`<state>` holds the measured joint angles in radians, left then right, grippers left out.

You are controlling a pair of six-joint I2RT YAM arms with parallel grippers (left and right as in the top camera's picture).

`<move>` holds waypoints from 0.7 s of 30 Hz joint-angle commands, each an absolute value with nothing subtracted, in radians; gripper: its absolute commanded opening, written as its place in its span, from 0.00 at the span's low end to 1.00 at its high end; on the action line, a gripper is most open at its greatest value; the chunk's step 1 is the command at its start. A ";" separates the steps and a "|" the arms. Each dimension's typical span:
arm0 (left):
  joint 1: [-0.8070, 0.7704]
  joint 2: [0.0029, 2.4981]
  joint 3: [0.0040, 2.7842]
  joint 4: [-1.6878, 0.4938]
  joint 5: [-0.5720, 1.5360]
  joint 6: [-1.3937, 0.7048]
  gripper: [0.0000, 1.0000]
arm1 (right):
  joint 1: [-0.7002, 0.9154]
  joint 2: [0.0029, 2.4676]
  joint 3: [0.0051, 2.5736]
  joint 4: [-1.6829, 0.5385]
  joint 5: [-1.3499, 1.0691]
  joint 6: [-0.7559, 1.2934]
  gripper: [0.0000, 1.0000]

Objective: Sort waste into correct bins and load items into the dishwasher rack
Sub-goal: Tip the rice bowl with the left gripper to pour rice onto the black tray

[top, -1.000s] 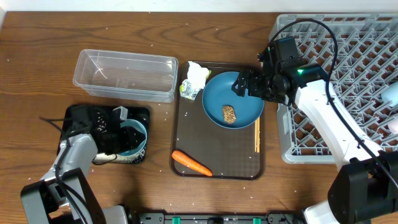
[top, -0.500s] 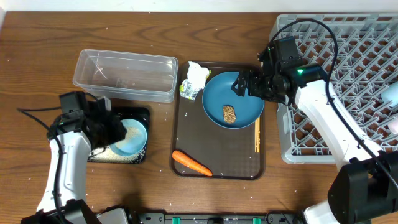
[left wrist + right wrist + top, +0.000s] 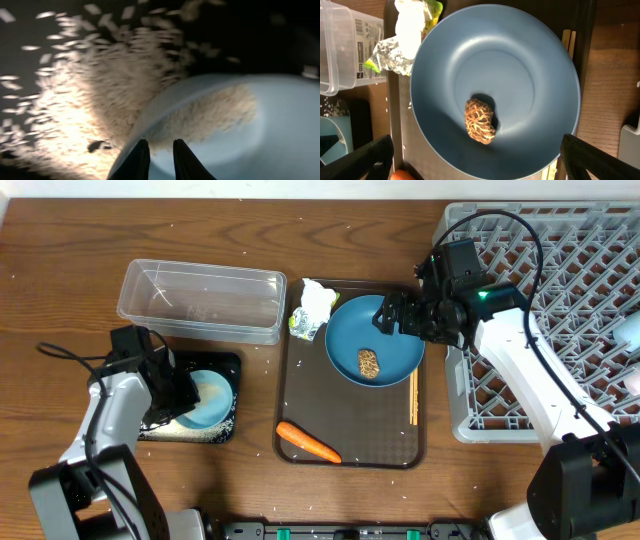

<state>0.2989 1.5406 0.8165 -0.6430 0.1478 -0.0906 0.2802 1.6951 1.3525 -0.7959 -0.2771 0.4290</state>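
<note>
My left gripper is shut on the rim of the blue-inside cup, one finger outside and one inside. The cup is tipped over the black tray. White rice lies spilt in the tray, and some clings inside the cup. My right gripper hangs wide open above the dark-blue plate, which carries the brown food lump. The wrapper, carrot and chopsticks lie on the brown serving tray.
The clear tub stands behind the black tray. The grey dishwasher rack fills the right side, with pale dishes at its far right edge. Stray rice grains dot the wooden table.
My left arm turned and shifted a little to the left while the cup stayed over the tray, and its jaws narrowed on the rim. The right arm has not moved.
</note>
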 commanded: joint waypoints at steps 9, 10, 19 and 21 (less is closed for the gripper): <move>0.284 1.513 1.044 -0.764 0.026 -0.143 0.22 | 0.291 1.695 1.354 -0.797 -0.281 0.429 0.99; 0.277 1.513 1.073 -0.793 0.063 -0.137 0.23 | 0.291 1.695 1.354 -0.797 -0.281 0.429 0.99; 0.095 1.516 1.085 -0.900 0.177 -0.011 0.39 | 0.291 1.695 1.354 -0.797 -0.281 0.429 0.99; 0.056 1.516 1.066 -0.900 0.133 -0.012 0.39 | 0.291 1.695 1.354 -0.797 -0.281 0.429 0.99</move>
